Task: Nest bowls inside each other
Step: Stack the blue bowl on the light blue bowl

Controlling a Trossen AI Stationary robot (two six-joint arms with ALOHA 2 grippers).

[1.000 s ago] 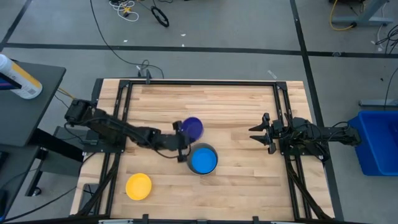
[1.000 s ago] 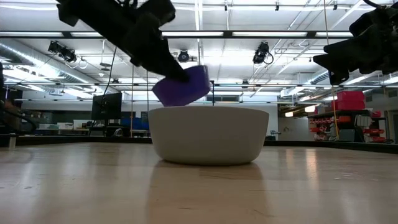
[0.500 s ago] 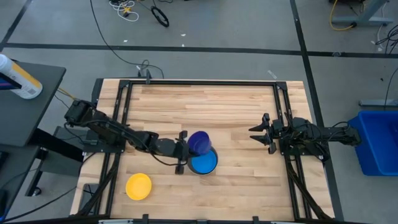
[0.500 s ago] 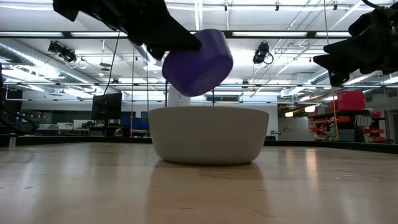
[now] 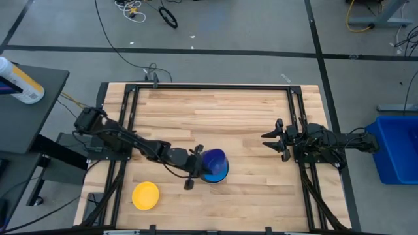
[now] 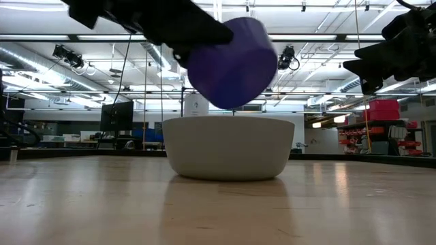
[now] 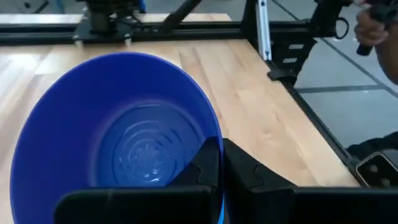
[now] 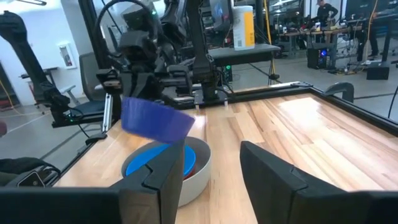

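dark blue bowl [image 8: 155, 120] above grey bowl [image 8: 196, 171]

Grey floor [image 5: 366, 72] with black tape lines, cables, perhaps a blue bin [image 5: 397, 149] alongside.

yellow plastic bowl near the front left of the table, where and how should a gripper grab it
Probably by its rim. The small round yellow plastic bowl sits alone with its opening up, so come straight down and put one finger inside the wall and one outside. The left gripper is nearer but shut on the dark blue plastic bowl.
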